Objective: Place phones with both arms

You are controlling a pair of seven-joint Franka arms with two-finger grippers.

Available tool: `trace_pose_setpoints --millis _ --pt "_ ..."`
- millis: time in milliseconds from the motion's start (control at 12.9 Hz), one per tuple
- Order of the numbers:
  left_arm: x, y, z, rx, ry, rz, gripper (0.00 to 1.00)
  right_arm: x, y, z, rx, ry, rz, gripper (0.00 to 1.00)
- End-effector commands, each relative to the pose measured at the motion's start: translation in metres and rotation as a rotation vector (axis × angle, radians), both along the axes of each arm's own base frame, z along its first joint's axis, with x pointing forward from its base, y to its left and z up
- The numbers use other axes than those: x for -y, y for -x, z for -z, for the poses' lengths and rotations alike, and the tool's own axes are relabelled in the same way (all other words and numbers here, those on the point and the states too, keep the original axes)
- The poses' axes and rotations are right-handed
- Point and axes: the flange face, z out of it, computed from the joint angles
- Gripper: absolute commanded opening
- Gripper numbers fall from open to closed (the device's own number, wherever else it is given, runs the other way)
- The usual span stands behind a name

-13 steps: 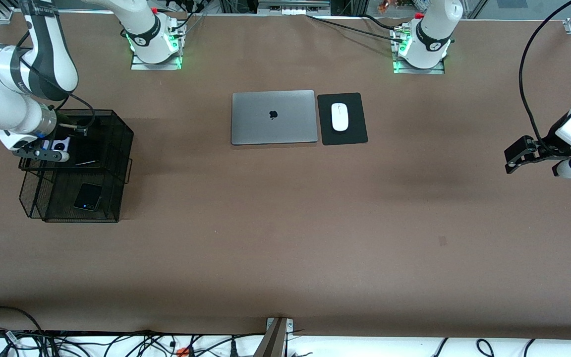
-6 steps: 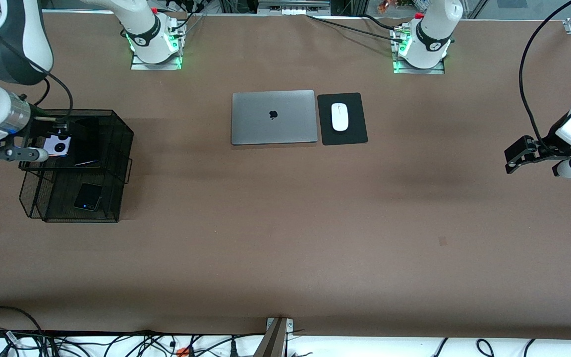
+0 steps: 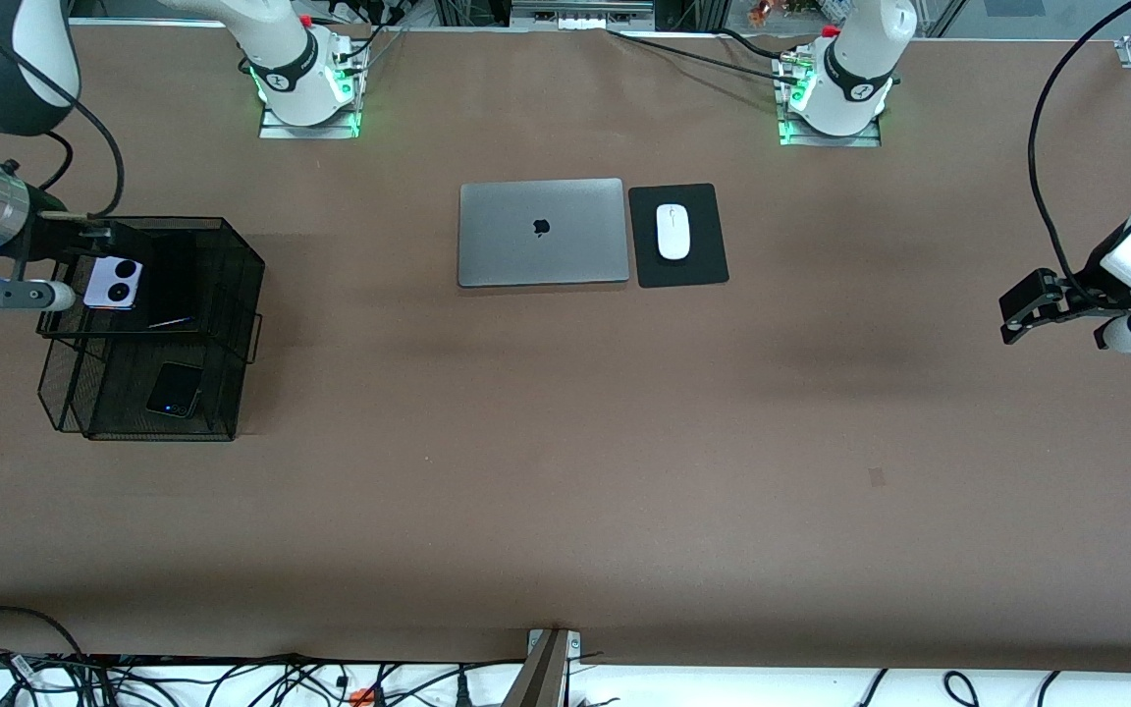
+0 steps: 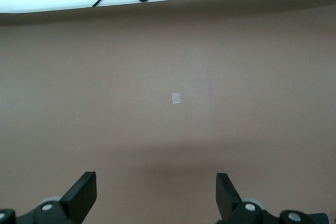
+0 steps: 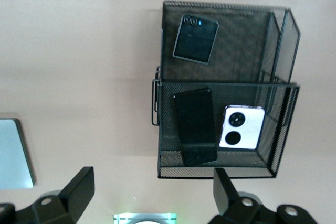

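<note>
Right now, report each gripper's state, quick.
Left gripper: open, holding nothing, over bare table at the left arm's end.
Right gripper: open, holding nothing, above the black mesh tray with the three phones in it.

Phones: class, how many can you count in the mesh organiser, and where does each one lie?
3. The white-lilac phone and the long black phone lie side by side in the organiser's upper tray; the small black phone lies in the lower tray, nearer the front camera.
</note>
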Motion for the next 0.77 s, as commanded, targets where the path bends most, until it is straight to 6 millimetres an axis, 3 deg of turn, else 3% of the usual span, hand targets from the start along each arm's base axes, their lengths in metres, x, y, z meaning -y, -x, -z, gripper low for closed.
trace_pose_setpoints --millis 0,310,542,697 --pt "0.0 0.0 -0.007 -0.002 -0.02 0.011 1.0 0.009 -0.009 -0.026 0.038 -0.042 -0.079 1.0" --pt "0.001 0.001 -0.009 0.0 -0.017 0.012 1.0 -0.011 -0.004 -0.029 0.01 -0.044 -0.117 1.0" --pt "0.003 0.005 -0.008 -0.033 -0.018 0.026 1.0 -0.023 -0.001 -0.021 0.066 -0.016 0.108 1.0" --pt "0.02 0.011 -0.015 -0.033 -0.017 0.057 1.0 -0.016 0.012 -0.023 0.093 -0.007 0.111 1.0"
